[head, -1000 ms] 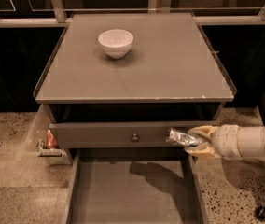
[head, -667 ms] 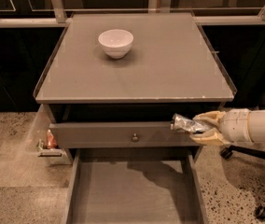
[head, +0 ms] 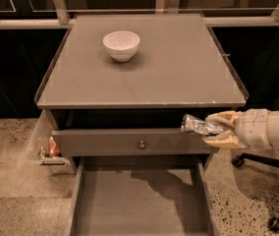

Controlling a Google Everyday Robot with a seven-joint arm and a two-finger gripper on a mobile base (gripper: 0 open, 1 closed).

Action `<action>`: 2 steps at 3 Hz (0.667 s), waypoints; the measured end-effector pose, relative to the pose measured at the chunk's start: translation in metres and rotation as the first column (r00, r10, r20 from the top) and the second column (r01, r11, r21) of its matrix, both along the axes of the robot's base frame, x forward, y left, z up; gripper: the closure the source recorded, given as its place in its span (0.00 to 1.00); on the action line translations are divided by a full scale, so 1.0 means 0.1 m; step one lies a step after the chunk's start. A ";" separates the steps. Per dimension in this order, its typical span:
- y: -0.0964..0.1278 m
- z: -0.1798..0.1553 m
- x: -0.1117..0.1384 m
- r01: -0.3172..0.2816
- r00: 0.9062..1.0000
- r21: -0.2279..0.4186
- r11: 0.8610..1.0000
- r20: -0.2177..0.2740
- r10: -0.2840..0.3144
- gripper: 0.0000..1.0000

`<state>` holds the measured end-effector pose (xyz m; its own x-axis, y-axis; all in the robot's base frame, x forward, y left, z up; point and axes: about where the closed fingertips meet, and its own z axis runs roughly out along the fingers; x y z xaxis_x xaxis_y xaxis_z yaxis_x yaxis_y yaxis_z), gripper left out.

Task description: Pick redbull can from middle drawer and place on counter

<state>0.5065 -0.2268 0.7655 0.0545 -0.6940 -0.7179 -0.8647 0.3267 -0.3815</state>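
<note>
My gripper point(head: 209, 129) comes in from the right and is shut on the redbull can point(head: 197, 125), a slim silver can held sideways. It hangs in front of the cabinet's right side, just below the counter's front edge and above the open middle drawer point(head: 139, 200). The drawer is a wide grey tray pulled out at the bottom of the view; its floor shows nothing on it. The counter point(head: 179, 68) is the flat grey cabinet top above.
A white bowl point(head: 121, 44) stands on the counter at the back left. A grey drawer front with a small round knob point(head: 141, 144) sits above the open drawer. A small holder with a red item point(head: 52, 150) hangs at the cabinet's left side. Chair wheels point(head: 276, 223) stand at the right.
My gripper has lifted the can upward, from the level of the knobbed drawer front to just under the counter's front edge.
</note>
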 end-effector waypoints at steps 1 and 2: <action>0.07 0.57 0.03 -0.039 0.994 -0.078 0.996 0.101 0.047 1.00; 0.11 1.20 0.20 -0.062 0.978 -0.165 0.984 0.189 0.094 1.00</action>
